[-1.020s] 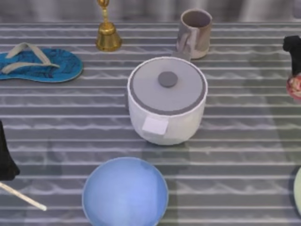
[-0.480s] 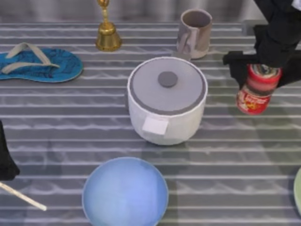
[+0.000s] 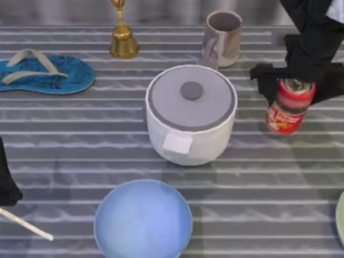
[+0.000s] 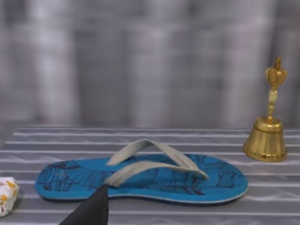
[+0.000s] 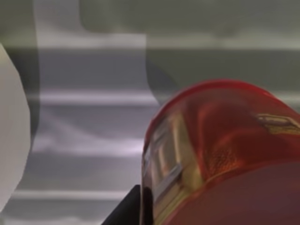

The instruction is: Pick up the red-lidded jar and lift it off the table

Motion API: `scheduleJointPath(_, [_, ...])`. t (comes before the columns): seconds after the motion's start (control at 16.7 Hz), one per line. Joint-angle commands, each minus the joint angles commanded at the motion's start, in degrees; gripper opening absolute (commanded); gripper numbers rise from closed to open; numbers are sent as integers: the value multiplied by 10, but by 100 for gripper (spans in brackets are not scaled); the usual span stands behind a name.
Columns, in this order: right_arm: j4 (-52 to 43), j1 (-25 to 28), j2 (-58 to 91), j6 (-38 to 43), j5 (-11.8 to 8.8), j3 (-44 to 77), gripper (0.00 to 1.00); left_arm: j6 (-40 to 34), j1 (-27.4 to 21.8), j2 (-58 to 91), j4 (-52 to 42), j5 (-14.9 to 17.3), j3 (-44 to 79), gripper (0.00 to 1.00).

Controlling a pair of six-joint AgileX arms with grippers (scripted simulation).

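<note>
A: One arm worked — right gripper [image 3: 294, 80] pinched the red-lidded jar [image 3: 287, 107] at its lid, jar hanging tilted below the fingers, above the table [image 3: 269, 177].

B: Left gripper [image 3: 6, 185]?

A: Parked at left edge, fingers unreadable.

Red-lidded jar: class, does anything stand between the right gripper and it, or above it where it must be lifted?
Nothing visible does. The right gripper is already around the jar at its lid, right of the white pot. Only the arm itself is over it. The left gripper is parked at the table's left edge.
</note>
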Motion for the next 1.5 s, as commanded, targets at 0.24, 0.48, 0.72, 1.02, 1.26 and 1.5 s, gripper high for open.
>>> scheduleJointPath(0.24, [66, 1, 20, 1, 2, -46, 0, 0, 0, 0, 0, 0, 0, 100])
scheduleJointPath(0.48, [77, 2, 25, 1, 2, -55, 0, 0, 0, 0, 0, 0, 0, 100])
scheduleJointPath(0.72, [77, 2, 25, 1, 2, -55, 23, 0, 0, 0, 0, 0, 0, 100])
scheduleJointPath(1.02, [77, 2, 25, 1, 2, -55, 60, 0, 0, 0, 0, 0, 0, 100])
scheduleJointPath(1.26, [77, 2, 25, 1, 2, -55, 90, 0, 0, 0, 0, 0, 0, 100])
scheduleJointPath(1.5, [77, 2, 25, 1, 2, -55, 100, 0, 0, 0, 0, 0, 0, 100])
